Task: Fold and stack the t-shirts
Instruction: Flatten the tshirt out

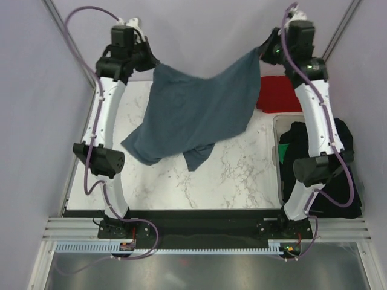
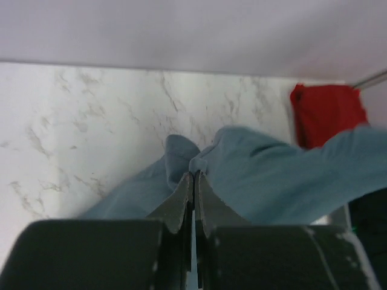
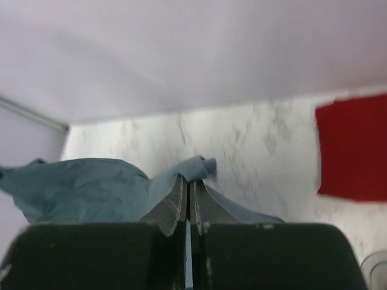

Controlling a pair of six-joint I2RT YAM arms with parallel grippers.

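A slate blue-grey t-shirt (image 1: pixel 196 106) hangs stretched between both arms at the far side of the marble table, its lower part sagging onto the top. My left gripper (image 1: pixel 152 62) is shut on its left upper corner; in the left wrist view the cloth (image 2: pixel 266 175) bunches at the closed gripper (image 2: pixel 194 174). My right gripper (image 1: pixel 262 51) is shut on the right upper corner, with a fold of the shirt (image 3: pixel 91 190) pinched at its closed tips (image 3: pixel 188 179). A folded bright red t-shirt (image 1: pixel 279 93) lies flat at the far right. Black t-shirts (image 1: pixel 305 145) fill a bin on the right.
The grey bin (image 1: pixel 279 163) stands at the table's right edge, under the right arm. Pale walls close in the far side and the left. The marble table top (image 1: pixel 181 181) shows bare in front of the hanging shirt.
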